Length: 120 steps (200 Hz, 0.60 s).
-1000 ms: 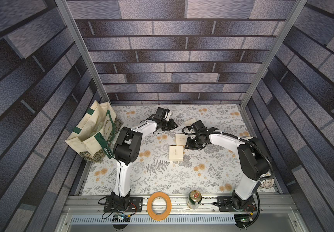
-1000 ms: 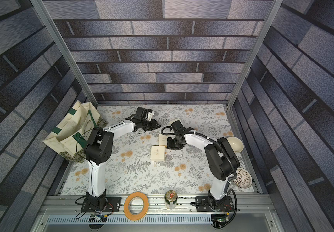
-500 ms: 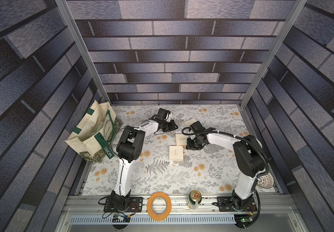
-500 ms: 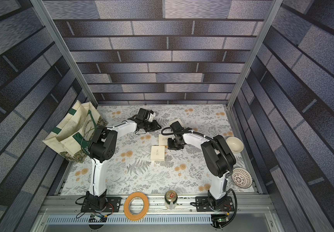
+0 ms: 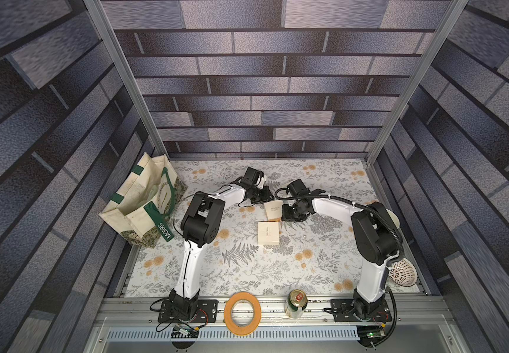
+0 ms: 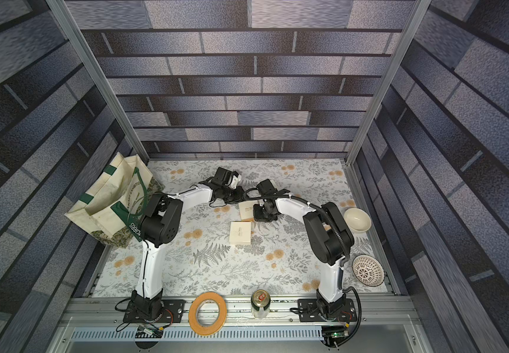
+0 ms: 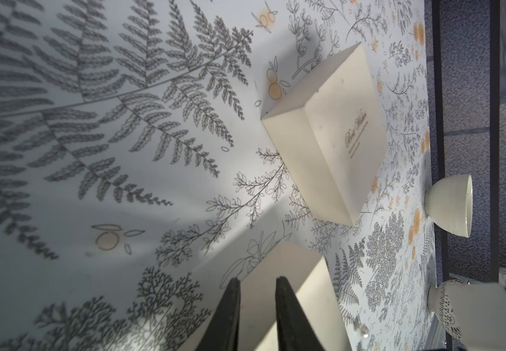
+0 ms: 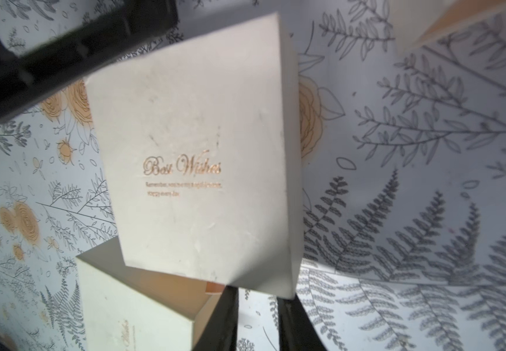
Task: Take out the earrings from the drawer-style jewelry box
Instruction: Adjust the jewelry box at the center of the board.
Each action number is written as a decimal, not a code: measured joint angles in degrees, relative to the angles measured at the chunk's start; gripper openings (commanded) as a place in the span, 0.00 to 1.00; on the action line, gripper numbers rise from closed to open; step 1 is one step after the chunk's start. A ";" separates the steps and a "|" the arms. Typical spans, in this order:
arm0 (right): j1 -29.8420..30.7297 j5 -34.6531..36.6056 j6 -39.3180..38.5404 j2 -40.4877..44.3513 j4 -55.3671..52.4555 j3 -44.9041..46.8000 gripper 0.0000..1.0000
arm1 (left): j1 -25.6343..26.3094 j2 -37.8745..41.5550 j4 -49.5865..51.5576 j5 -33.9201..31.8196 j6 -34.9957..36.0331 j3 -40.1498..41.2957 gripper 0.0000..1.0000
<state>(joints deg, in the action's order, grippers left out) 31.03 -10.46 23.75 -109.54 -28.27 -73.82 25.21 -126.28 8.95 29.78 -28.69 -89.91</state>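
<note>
Both arms are at the cream card box w/ gold "Best Wishes" lettering (image 8: 191, 152), mid floral-print bench (image 5: 247, 275). Left jaws & right jaws each stand a slit apart at opp. ends of it; can't tell if either pinches it. No drawer seen pulled out. Two tiny pearl-like earrings lie loose on the bench, outside any box, near right jaws. Second cream box (image 5: 268, 233) sits just beside, looks shut. Est. partway: some out, this box left to open & empty.

Both top views look steeply down from high over the front at the whole table (image 5: 247, 269). Wrist views skim it closely, sharing a box (image 7: 337, 136).
</note>
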 measured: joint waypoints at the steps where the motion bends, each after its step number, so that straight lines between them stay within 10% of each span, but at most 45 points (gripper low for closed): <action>1: -0.04 0.00 0.00 -0.09 -0.11 -0.11 0.25 | 0.00 0.02 -0.15 0.00 0.02 0.09 0.24; 120: -1.88 0.28 -0.87 -8.22 -6.82 -10.78 0.25 | 1.20 10.60 -3.74 -7.58 -0.22 14.03 0.24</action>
<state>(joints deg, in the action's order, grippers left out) 29.15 -10.17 22.87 -117.75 -35.09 -84.60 26.41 -115.68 5.21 22.20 -28.91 -75.88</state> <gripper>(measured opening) 0.248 0.240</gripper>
